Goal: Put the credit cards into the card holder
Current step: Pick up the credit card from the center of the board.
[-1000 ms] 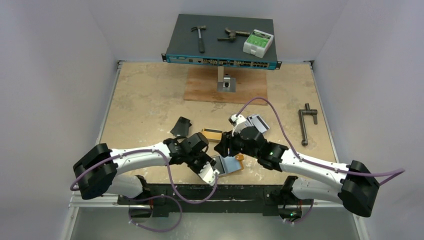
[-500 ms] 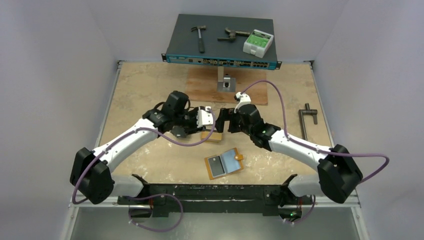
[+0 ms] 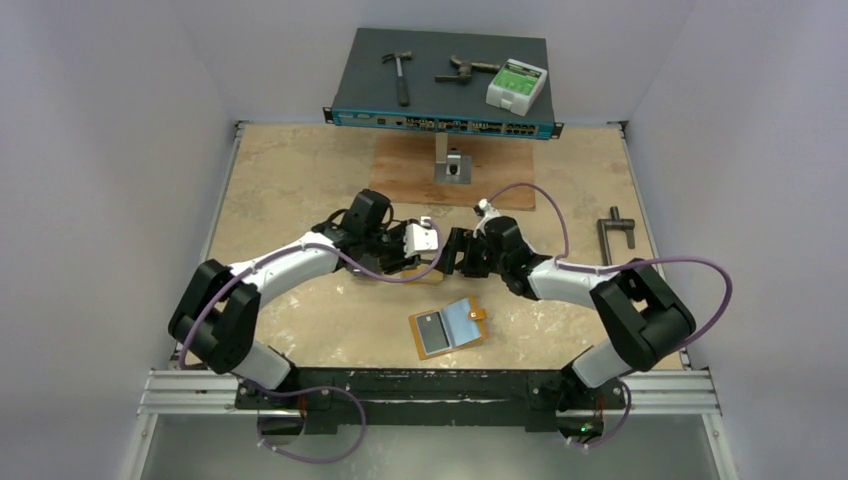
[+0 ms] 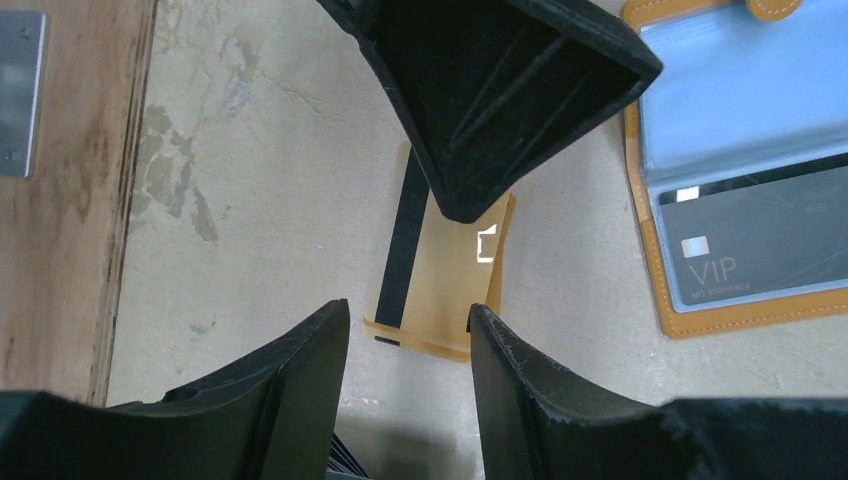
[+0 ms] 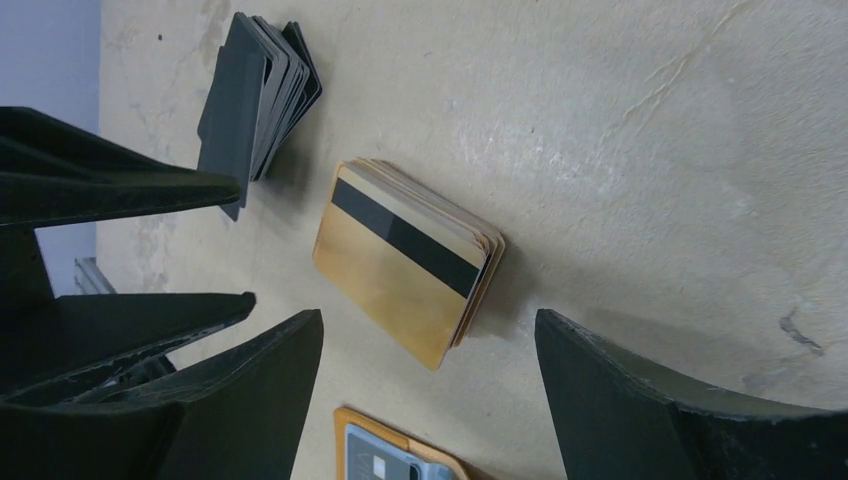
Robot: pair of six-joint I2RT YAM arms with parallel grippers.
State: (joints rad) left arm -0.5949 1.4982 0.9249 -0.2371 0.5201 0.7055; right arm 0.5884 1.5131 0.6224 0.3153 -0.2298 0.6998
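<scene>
The orange card holder (image 3: 447,327) lies open near the table's front, with a dark grey card (image 4: 760,250) marked VIP in one sleeve. A stack of yellow-orange credit cards (image 5: 405,260), black stripe up, lies flat on the table just beyond it. My left gripper (image 4: 408,312) is raised above the stack, open and empty. My right gripper (image 5: 428,320) faces it from the other side of the stack, open wide and holding nothing. In the top view both grippers, the left (image 3: 418,258) and the right (image 3: 455,255), meet over the stack (image 3: 420,273).
A fanned stack of dark grey cards lies by the left gripper's fingers. A wooden board (image 3: 450,170) with a metal block lies behind. A network switch (image 3: 440,85) carrying tools stands at the back, and a metal clamp (image 3: 612,250) lies at the right.
Both arms have left the card holder at the front and moved back to the yellow stack. The holder now lies open with the dark card in it. The right gripper has opened.
</scene>
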